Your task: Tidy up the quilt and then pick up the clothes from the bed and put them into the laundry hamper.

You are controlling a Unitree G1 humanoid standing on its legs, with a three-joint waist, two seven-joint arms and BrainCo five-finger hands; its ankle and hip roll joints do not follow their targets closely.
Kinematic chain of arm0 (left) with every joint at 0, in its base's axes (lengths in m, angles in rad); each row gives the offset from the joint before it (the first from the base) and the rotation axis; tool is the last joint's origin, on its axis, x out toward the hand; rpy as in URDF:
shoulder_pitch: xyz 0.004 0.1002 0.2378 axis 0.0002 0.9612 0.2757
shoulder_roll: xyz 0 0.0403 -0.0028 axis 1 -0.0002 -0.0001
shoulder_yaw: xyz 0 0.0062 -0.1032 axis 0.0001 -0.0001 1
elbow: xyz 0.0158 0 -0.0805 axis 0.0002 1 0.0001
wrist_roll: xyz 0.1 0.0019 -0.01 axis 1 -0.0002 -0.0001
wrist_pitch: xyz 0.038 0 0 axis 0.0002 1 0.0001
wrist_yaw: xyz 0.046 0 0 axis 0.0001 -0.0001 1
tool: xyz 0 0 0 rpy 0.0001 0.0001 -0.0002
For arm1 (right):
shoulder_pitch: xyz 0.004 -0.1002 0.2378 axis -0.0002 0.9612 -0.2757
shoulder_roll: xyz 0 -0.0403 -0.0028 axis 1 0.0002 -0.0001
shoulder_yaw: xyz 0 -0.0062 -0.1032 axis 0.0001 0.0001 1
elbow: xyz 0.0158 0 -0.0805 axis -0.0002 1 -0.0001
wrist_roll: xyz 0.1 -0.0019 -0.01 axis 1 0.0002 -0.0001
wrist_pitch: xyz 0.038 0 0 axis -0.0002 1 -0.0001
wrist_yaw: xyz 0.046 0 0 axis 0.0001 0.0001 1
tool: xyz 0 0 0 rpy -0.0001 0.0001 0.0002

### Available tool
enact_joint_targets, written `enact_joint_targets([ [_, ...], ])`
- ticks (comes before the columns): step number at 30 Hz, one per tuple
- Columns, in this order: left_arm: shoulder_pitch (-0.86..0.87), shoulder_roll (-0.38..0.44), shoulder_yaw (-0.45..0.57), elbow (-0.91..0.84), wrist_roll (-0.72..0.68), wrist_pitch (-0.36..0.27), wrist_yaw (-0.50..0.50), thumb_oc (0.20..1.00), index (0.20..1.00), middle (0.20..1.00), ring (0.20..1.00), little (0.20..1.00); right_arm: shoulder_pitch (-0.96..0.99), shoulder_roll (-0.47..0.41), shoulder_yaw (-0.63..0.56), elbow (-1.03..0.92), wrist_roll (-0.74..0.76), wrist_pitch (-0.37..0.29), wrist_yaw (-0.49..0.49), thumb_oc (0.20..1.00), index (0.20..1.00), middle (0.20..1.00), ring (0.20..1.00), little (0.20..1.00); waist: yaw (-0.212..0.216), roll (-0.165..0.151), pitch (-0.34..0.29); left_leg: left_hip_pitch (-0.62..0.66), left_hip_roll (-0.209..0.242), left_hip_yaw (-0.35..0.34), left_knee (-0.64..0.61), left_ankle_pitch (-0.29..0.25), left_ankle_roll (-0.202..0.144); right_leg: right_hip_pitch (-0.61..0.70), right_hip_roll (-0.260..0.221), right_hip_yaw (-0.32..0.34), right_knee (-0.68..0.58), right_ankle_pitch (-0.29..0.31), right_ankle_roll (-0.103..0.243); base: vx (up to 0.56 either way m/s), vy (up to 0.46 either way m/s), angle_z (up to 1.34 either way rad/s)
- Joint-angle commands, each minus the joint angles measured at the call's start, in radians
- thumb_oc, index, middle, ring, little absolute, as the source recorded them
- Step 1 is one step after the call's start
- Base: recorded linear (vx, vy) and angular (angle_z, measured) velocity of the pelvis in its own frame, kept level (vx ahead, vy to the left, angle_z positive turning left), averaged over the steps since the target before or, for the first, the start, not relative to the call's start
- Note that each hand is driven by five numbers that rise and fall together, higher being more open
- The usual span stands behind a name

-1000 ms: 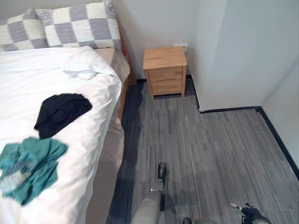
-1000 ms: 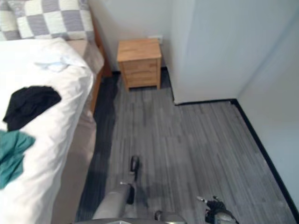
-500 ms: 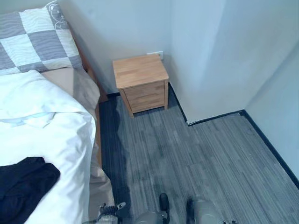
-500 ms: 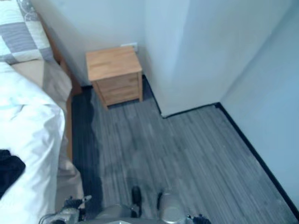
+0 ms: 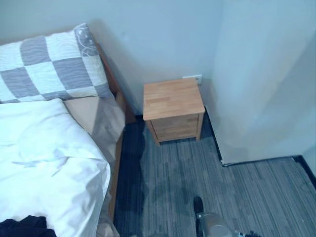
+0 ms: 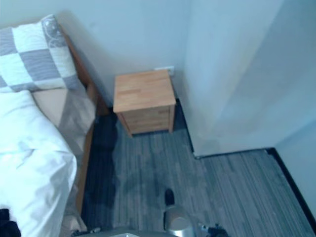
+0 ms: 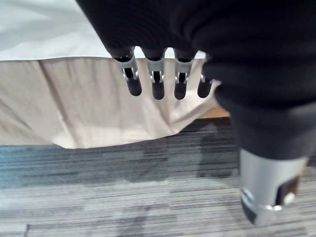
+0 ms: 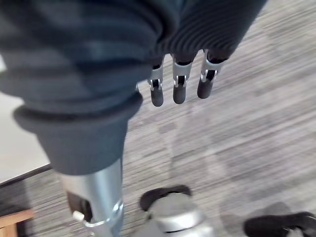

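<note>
Dark garment (image 5: pixel 22 226): one piece, at the near end of the bed, lying on the quilt, barely inside the head views.
Quilt (image 5: pixel 47 168): one, white, creased and folded back near its top edge, beige sheet (image 5: pixel 96 116) bare between it and the pillow.
Pillow (image 5: pixel 49 66): one, grey-and-white checked, at the headboard.
Left hand (image 7: pixel 153 81): released, fingers straight and hanging, nothing in them; beside the bed's edge, above the beige skirt and the grey floor (image 7: pixel 123 197).
Nightstand (image 5: pixel 174 109): one, light wood, in the corner just beside the bed.
Right hand (image 8: pixel 177 84): released too, fingers straight, hanging over bare floor, well apart from the bed.
Laundry hamper: place unknown from here.
Step in hand: judged as approaching the bedhead to tidy the quilt, clothes not yet collected.
Doing it well: stop close to the mattress edge, take the rumpled top hem with both hands, pull flat towards the pillow, avoid dragging the garment off.
</note>
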State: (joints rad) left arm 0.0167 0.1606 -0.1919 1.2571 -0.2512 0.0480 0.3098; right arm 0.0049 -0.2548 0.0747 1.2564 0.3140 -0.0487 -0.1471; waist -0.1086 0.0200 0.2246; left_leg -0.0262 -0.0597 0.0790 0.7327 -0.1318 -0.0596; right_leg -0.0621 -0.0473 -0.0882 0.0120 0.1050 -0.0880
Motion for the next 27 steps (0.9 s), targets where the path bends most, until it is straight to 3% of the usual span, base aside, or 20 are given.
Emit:
enact_joint_targets([
  [1, -0.001, 0.006, -0.048, -0.05, 0.018, 0.0, 0.016, 1.0, 1.0, 1.0, 1.0, 1.0, 0.019, -0.054, -0.008, -0.021, -0.01, -0.037, 0.031, 1.0, 1.0, 1.0, 1.0, 1.0, 0.029, -0.027, 0.034, -0.161, 0.04, -0.001, -0.182, 0.142, 0.022, 0.066, -0.05, -0.012, -0.002, -0.027, 0.165, 0.4, 0.035, 0.05],
  [3, 0.005, 0.012, -0.048, -0.041, 0.034, -0.001, 0.015, 1.0, 1.0, 1.0, 1.0, 1.0, 0.001, -0.054, 0.0, -0.029, -0.009, -0.045, 0.032, 1.0, 1.0, 1.0, 1.0, 1.0, 0.062, -0.025, 0.043, -0.229, 0.04, 0.062, -0.321, 0.174, 0.03, 0.119, -0.039, -0.04, -0.003, -0.052, 0.162, 0.33, 0.068, -0.21],
  [5, -0.015, 0.036, -0.067, -0.039, 0.021, 0.007, -0.008, 1.0, 1.0, 1.0, 1.0, 1.0, -0.011, -0.047, 0.032, -0.052, 0.021, -0.05, 0.014, 1.0, 1.0, 1.0, 1.0, 1.0, 0.063, -0.018, 0.025, -0.2, 0.107, 0.223, -0.543, 0.182, 0.045, 0.144, -0.049, -0.129, 0.025, -0.114, 0.165, 0.24, 0.176, -0.09],
  [7, -0.019, 0.039, -0.066, -0.044, 0.029, 0.007, -0.023, 1.0, 1.0, 1.0, 1.0, 1.0, -0.016, -0.035, 0.048, -0.067, 0.022, -0.038, -0.002, 1.0, 1.0, 1.0, 1.0, 1.0, 0.073, -0.013, 0.011, -0.156, 0.093, 0.194, -0.647, 0.193, 0.051, 0.161, -0.052, -0.132, 0.036, -0.143, 0.182, 0.2, 0.174, 0.31],
  [8, -0.026, 0.036, -0.061, -0.051, 0.02, 0.014, 0.018, 1.0, 1.0, 1.0, 1.0, 1.0, -0.012, -0.023, 0.065, -0.072, 0.013, -0.027, -0.002, 1.0, 1.0, 1.0, 1.0, 1.0, 0.1, -0.008, -0.009, -0.114, 0.08, 0.144, -0.709, 0.201, 0.056, 0.181, -0.061, -0.15, 0.093, -0.19, 0.203, 0.22, 0.137, 0.14],
  [9, -0.029, 0.036, -0.059, -0.051, 0.01, 0.015, 0.025, 1.0, 1.0, 1.0, 1.0, 1.0, -0.011, -0.019, 0.067, -0.071, 0.006, -0.027, -0.002, 1.0, 1.0, 1.0, 1.0, 1.0, 0.104, -0.008, -0.012, -0.109, 0.082, 0.143, -0.711, 0.201, 0.057, 0.181, -0.067, -0.158, 0.113, -0.201, 0.208, 0.31, 0.219, -0.34],
  [10, -0.046, 0.039, -0.06, -0.036, -0.017, 0.019, 0.031, 1.0, 1.0, 1.0, 1.0, 1.0, 0.002, -0.013, 0.073, -0.069, -0.016, -0.019, 0.004, 1.0, 1.0, 1.0, 1.0, 1.0, 0.088, 0.009, -0.001, -0.072, 0.085, 0.12, -0.715, 0.2, 0.076, 0.087, -0.088, -0.149, 0.368, -0.204, 0.208, 0.24, 0.243, -0.24],
  [11, -0.056, 0.038, -0.061, -0.021, -0.03, 0.022, 0.042, 1.0, 1.0, 1.0, 1.0, 1.0, 0.007, -0.009, 0.075, -0.065, -0.038, -0.008, 0.002, 1.0, 1.0, 1.0, 1.0, 1.0, 0.074, 0.011, 0.007, -0.051, 0.077, 0.111, -0.718, 0.19, 0.09, 0.009, -0.112, -0.135, 0.494, -0.196, 0.209, 0.25, 0.26, -0.14],
  [12, -0.064, 0.039, -0.067, -0.012, -0.066, 0.026, 0.06, 1.0, 1.0, 1.0, 1.0, 1.0, 0.008, -0.004, 0.077, -0.057, -0.059, -0.007, 0.002, 1.0, 1.0, 1.0, 1.0, 1.0, 0.068, 0.018, 0.009, -0.04, 0.08, 0.098, -0.72, 0.182, 0.095, -0.036, -0.116, -0.121, 0.521, -0.182, 0.202, 0.16, 0.122, 0.31],
  [14, -0.078, 0.046, -0.072, -0.002, -0.09, 0.033, 0.067, 1.0, 1.0, 1.0, 1.0, 1.0, 0.006, 0.006, 0.08, -0.037, -0.072, -0.016, 0.003, 1.0, 1.0, 1.0, 1.0, 1.0, 0.061, 0.016, 0.017, -0.007, 0.07, 0.062, -0.736, 0.174, 0.093, -0.056, -0.119, -0.102, 0.462, -0.17, 0.2, 0.16, -0.096, 0.73],
  [16, -0.106, 0.056, -0.078, 0.006, -0.109, 0.037, 0.077, 1.0, 1.0, 1.0, 1.0, 1.0, 0.007, 0.022, 0.102, -0.031, -0.046, -0.02, -0.002, 1.0, 1.0, 1.0, 1.0, 1.0, 0.036, -0.011, 0.013, 0.019, 0.028, -0.076, -0.77, 0.159, 0.098, -0.055, -0.066, 0.047, 0.175, -0.076, 0.226, 0.24, -0.33, 1.17],
  [18, -0.123, 0.055, -0.085, 0.012, -0.092, 0.048, 0.087, 1.0, 1.0, 1.0, 1.0, 1.0, 0.014, 0.029, 0.117, -0.032, -0.023, -0.007, -0.004, 1.0, 1.0, 1.0, 1.0, 1.0, 0.012, -0.032, -0.009, 0.013, -0.007, -0.173, -0.779, 0.146, 0.116, -0.077, -0.027, 0.213, 0.027, 0.008, 0.244, 0.27, -0.321, 2.06],
  [20, -0.121, 0.057, -0.079, 0.011, -0.1, 0.085, 0.104, 1.0, 1.0, 1.0, 1.0, 1.0, 0.026, 0.036, 0.125, -0.018, 0.0, -0.012, 0.005, 1.0, 1.0, 1.0, 1.0, 1.0, 0.004, -0.048, -0.026, 0.008, -0.026, -0.266, -0.778, 0.138, 0.124, -0.07, 0.011, 0.346, -0.014, 0.044, 0.253, 0.38, -0.454, 2.49],
  [23, -0.083, 0.062, -0.051, 0.011, -0.096, 0.112, 0.11, 1.0, 1.0, 1.0, 1.0, 1.0, 0.03, 0.042, 0.127, -0.037, 0.025, -0.029, 0.025, 1.0, 1.0, 1.0, 1.0, 1.0, 0.029, -0.053, -0.026, 0.001, -0.001, -0.298, -0.781, 0.145, 0.107, -0.053, -0.023, 0.337, -0.026, 0.052, 0.27, 0.2, -0.347, 2.29],
  [27, -0.018, 0.065, -0.01, 0.032, -0.037, 0.146, 0.123, 1.0, 1.0, 1.0, 1.0, 1.0, 0.017, 0.041, 0.142, -0.09, 0.028, -0.012, 0.04, 1.0, 1.0, 1.0, 1.0, 1.0, 0.047, -0.046, -0.01, -0.002, 0.052, -0.326, -0.789, 0.148, 0.064, -0.045, -0.048, 0.333, -0.036, 0.034, 0.274, 0.13, -0.366, 0.5],
])
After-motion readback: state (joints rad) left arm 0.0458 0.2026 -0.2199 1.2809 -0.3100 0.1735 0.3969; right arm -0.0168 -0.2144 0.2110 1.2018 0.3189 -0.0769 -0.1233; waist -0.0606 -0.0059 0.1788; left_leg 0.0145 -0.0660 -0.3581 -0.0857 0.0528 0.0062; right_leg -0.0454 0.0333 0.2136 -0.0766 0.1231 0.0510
